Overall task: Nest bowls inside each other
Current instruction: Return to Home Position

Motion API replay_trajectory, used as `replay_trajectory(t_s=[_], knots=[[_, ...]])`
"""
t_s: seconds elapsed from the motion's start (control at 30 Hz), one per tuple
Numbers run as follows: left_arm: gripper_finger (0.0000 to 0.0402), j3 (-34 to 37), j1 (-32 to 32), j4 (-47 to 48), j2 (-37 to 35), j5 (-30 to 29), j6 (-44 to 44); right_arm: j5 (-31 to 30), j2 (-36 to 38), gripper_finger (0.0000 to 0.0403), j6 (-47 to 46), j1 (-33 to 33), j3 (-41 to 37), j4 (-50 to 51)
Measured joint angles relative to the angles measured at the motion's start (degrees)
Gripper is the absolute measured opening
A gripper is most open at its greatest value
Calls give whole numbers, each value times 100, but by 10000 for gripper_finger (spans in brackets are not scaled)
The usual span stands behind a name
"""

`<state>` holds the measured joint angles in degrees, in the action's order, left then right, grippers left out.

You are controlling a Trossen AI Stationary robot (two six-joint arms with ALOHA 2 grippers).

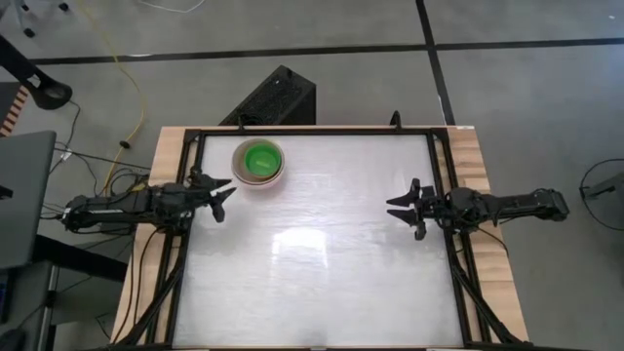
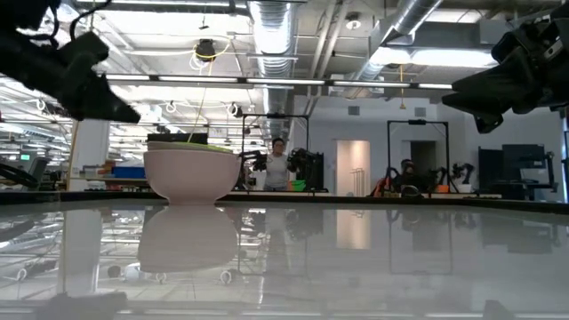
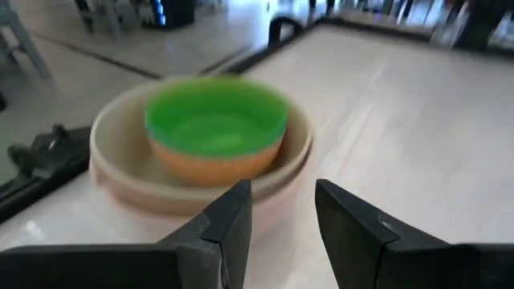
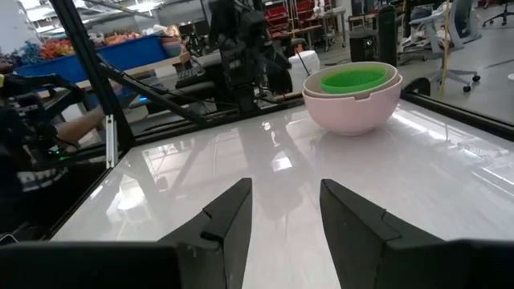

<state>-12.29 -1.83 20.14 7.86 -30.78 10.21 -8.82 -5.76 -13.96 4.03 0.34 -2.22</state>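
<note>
The bowls sit nested in one stack (image 1: pixel 258 163) near the table's far left corner, resting on the base of the outer pinkish bowl (image 4: pixel 353 108). The bright green bowl (image 3: pixel 215 120) is innermost, with an orange-looking wall (image 3: pixel 213 164) below it and a cream rim (image 3: pixel 120 152) around it. My left gripper (image 3: pixel 281 193) hovers open just to the near-left of the stack (image 1: pixel 224 193), pointing toward it and touching nothing. Over the table's right side, my right gripper (image 1: pixel 395 209) stands open, with nothing between its fingers (image 4: pixel 285 193).
A black frame rail (image 1: pixel 190 244) runs along the table's left, right and far edges. A black box (image 1: pixel 278 97) stands on the floor beyond the far edge. The white tabletop (image 1: pixel 312 263) stretches between the two grippers and toward the near edge.
</note>
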Motion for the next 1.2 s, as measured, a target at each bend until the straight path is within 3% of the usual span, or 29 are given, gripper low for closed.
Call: replay_trajectory(t_s=[0.2,1.2], knots=[[128,0,0,1073,0,-3,66,0,0,166,-2,0,-2,0],[128,7,2,1040,2,54,205,-2,0,166,-4,0,-2,0]])
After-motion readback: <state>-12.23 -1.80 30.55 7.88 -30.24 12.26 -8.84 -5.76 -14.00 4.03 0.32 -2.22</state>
